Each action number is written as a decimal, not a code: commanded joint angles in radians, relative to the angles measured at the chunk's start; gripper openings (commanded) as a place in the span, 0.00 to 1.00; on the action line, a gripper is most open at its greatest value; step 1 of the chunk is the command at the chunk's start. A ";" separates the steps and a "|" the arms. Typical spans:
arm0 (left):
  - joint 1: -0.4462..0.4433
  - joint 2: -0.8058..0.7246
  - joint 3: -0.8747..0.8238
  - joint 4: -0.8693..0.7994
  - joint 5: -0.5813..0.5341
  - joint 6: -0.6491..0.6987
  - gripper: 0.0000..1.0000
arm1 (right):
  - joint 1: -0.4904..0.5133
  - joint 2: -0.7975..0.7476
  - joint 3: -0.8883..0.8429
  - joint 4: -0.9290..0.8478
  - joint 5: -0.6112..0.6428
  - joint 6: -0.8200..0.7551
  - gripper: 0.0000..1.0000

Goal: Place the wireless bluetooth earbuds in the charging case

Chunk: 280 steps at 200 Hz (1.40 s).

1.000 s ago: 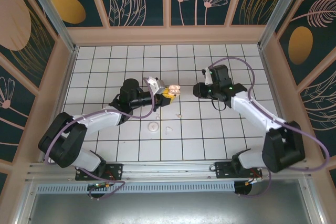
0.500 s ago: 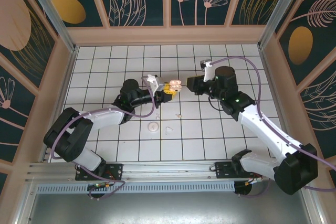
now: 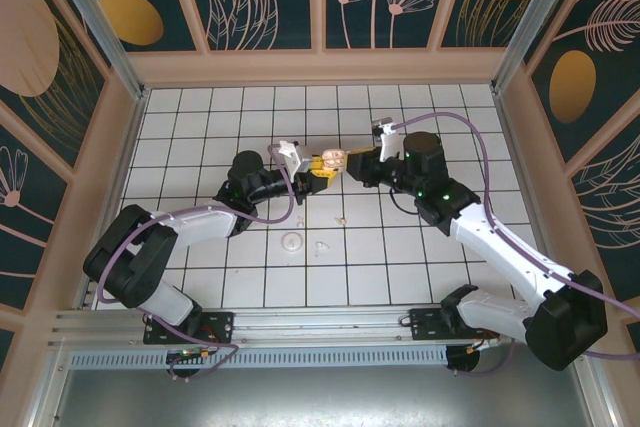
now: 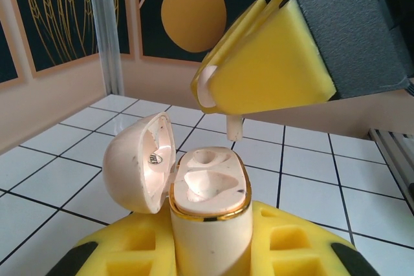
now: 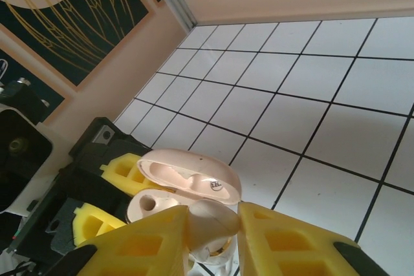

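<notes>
Earbud (image 4: 233, 127) mostly behind yellow pad (image 4: 272, 63)

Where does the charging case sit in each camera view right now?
Top external: mid-picture, the charging case in the left gripper, lid open.
Left wrist: bottom centre, the case upright, lid swung left.
Right wrist: lower left, the case open, just beyond the right gripper.
Shared landmark: the right gripper pinching an earbud right beside the case.
</notes>
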 commanded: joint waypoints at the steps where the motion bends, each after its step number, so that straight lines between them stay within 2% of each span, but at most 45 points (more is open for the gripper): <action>1: -0.008 0.003 0.010 0.053 0.008 -0.010 0.15 | 0.010 0.000 -0.009 0.061 -0.009 -0.019 0.25; 72: -0.011 -0.009 0.003 0.075 0.010 -0.022 0.15 | 0.012 0.028 -0.012 0.073 -0.022 -0.016 0.25; 157: -0.011 -0.034 -0.007 0.084 0.004 -0.022 0.15 | 0.013 0.031 -0.032 0.048 0.021 -0.028 0.25; 280: -0.011 -0.057 -0.022 0.131 0.010 -0.025 0.15 | 0.015 0.038 -0.041 0.054 -0.002 -0.035 0.24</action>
